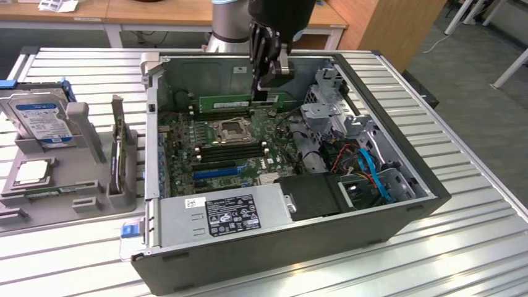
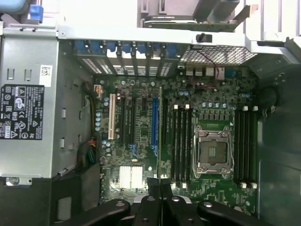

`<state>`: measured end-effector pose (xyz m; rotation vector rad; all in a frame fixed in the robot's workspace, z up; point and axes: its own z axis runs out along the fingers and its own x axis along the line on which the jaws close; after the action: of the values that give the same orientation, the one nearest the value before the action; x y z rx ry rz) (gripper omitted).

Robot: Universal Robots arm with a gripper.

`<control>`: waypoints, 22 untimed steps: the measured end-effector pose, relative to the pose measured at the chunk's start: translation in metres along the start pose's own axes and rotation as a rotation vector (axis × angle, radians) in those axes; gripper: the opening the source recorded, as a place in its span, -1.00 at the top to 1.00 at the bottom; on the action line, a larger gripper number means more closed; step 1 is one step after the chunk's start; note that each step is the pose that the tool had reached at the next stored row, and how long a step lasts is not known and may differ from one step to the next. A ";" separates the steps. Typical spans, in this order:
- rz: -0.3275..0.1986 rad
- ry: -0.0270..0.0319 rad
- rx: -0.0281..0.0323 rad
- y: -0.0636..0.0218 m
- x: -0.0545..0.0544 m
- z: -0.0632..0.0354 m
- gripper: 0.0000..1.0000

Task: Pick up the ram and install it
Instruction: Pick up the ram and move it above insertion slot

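Note:
The ram (image 1: 222,99) is a long green stick held level above the far part of the motherboard (image 1: 247,162), inside the open computer case (image 1: 396,218). My gripper (image 1: 271,93) is shut on it, gripping near its exterior-view right end. In the wrist view the ram (image 2: 160,132) shows edge-on as a thin green line running out from between my gripper's (image 2: 160,187) black fingers. It hangs over the board between the blue card slot (image 2: 154,122) and the black memory slots (image 2: 181,141). The processor socket (image 2: 211,150) lies beside those slots.
A grey power supply (image 1: 222,213) fills the case's near corner, and a drive cage with blue and red cables (image 1: 367,167) takes up its exterior-view right side. On the exterior view's left, a grey fixture (image 1: 49,192) holds a hard drive (image 1: 37,120) and a square processor chip (image 1: 31,172).

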<state>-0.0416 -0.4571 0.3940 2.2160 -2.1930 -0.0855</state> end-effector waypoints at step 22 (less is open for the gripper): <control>0.000 -0.0002 0.0000 -0.0007 -0.047 0.0044 0.77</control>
<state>-0.0416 -0.4104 0.3906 2.2161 -2.1931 -0.0857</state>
